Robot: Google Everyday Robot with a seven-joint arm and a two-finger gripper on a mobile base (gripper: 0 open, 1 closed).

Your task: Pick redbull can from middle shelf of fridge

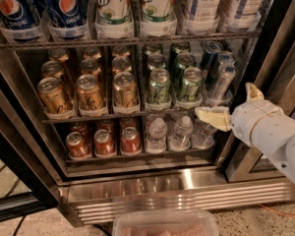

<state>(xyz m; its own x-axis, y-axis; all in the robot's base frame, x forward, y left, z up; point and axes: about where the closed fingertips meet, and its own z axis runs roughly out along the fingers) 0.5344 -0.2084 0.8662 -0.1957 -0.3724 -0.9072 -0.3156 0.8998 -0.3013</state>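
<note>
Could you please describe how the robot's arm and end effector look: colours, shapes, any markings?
The end effector, at the right by the front edge of the middle shelf, has two flat cream-yellow fingers with tapered tips. Behind it the arm is white, smooth and rounded, with thin tan lines ringing it. No cables or markings show.

Retail or canteen drinks corner, stocked commercial cooler.
Fridge [187, 193] fills the view: dark frame, ribbed steel base at 6 o'clock. Pepsi bottles [14, 9] at 11 o'clock. The middle shelf [137, 114] holds gold cans [88, 90], green cans [160, 85] and a redbull can [221, 81] at 2 o'clock. Water bottles [157, 132] sit below, with speckled floor [265, 221] at 5 o'clock. Gripper [224, 101] at 3 o'clock, fingers spread.
</note>
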